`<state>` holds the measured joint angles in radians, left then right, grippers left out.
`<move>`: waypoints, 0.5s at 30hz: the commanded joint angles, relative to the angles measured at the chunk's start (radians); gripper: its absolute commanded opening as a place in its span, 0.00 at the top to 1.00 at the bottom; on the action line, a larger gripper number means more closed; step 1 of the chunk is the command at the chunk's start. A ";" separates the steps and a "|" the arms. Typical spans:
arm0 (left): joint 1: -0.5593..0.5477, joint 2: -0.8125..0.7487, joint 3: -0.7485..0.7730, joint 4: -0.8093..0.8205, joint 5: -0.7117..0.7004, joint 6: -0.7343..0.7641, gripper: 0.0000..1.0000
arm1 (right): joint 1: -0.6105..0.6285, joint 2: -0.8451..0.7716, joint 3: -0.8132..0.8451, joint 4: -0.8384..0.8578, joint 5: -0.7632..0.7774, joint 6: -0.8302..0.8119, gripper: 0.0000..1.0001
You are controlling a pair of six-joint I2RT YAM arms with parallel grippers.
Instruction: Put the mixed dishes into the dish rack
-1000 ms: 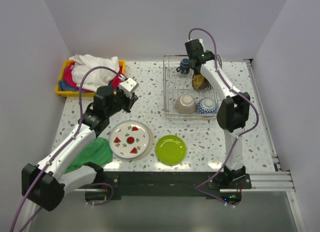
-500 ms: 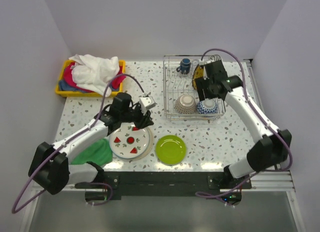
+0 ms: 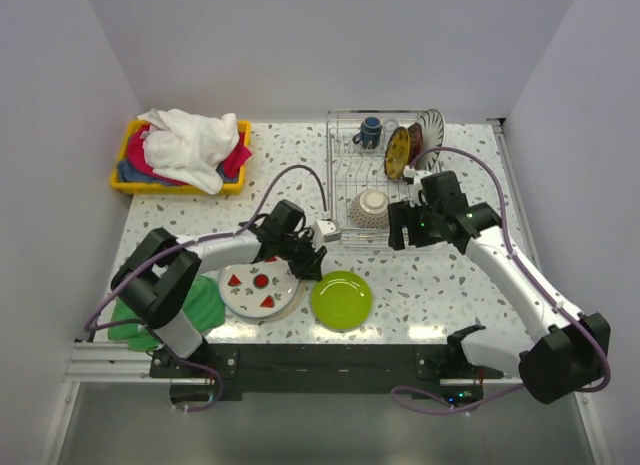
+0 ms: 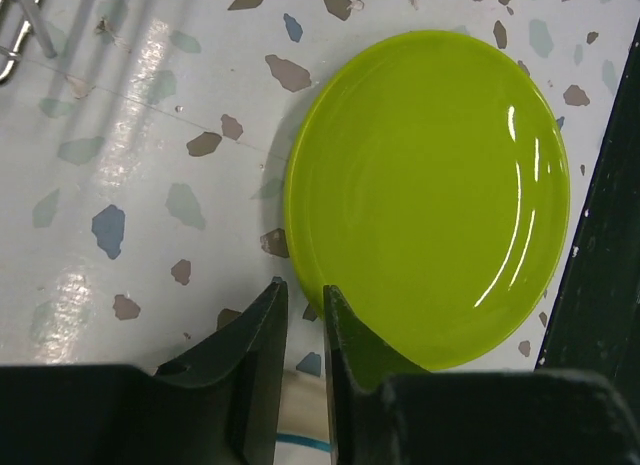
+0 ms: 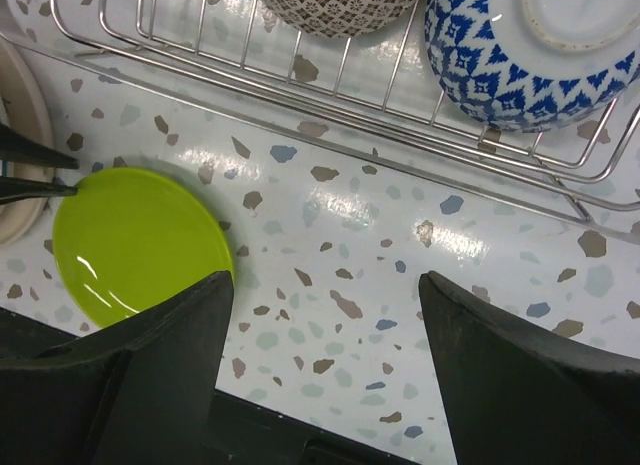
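Note:
The silver wire dish rack (image 3: 345,175) stands at the back right. It holds the dark blue mug (image 3: 371,132), an upright orange plate (image 3: 398,152), the striped white plate (image 3: 431,128), the brown-patterned beige bowl (image 3: 374,207) and the blue-white bowl (image 5: 520,35). The red floral plate (image 3: 258,288) lies flat on the table. A lime-green plate (image 3: 341,299) lies to its right. My left gripper (image 4: 305,303) is low at the green plate's (image 4: 430,185) left rim, jaws a narrow gap apart with nothing between them. My right gripper (image 5: 325,285) is wide open and empty above the table just in front of the rack (image 5: 300,90).
A yellow bin (image 3: 128,145) of cloths sits at the back left. A green cloth (image 3: 190,303) lies left of the floral plate, under my left arm. The black front rail (image 3: 330,360) runs along the near table edge.
My left gripper swept right and forward from near the bin, across the floral plate, to the green plate's rim. My right arm drew back from the rack's rear to its front, leaving the orange plate upright.

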<state>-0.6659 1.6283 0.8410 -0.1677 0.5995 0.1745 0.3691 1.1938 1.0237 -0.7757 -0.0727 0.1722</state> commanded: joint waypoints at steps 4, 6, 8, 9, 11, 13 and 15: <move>-0.058 0.054 0.046 0.045 0.040 -0.010 0.79 | 0.002 -0.066 -0.011 0.050 -0.012 0.010 0.20; -0.086 0.062 0.041 0.048 0.036 -0.013 0.81 | 0.001 -0.063 -0.014 0.062 -0.015 0.006 0.20; -0.107 0.084 0.040 0.042 0.019 -0.018 0.88 | 0.001 -0.056 -0.016 0.075 -0.021 0.007 0.20; -0.109 0.087 0.038 0.048 0.010 -0.026 0.93 | 0.001 -0.051 -0.016 0.076 -0.032 0.001 0.20; -0.112 0.093 0.036 0.053 -0.032 -0.030 1.00 | 0.001 -0.040 -0.014 0.078 -0.039 -0.019 0.20; -0.109 0.093 0.041 0.047 -0.058 -0.036 1.00 | 0.001 -0.033 -0.017 0.075 -0.055 -0.040 0.20; -0.109 0.099 0.058 0.014 -0.056 -0.017 1.00 | 0.001 -0.033 -0.022 0.069 -0.053 -0.060 0.20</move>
<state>-0.7757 1.6985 0.8635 -0.1314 0.6014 0.1402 0.3691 1.1576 1.0092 -0.7353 -0.0956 0.1585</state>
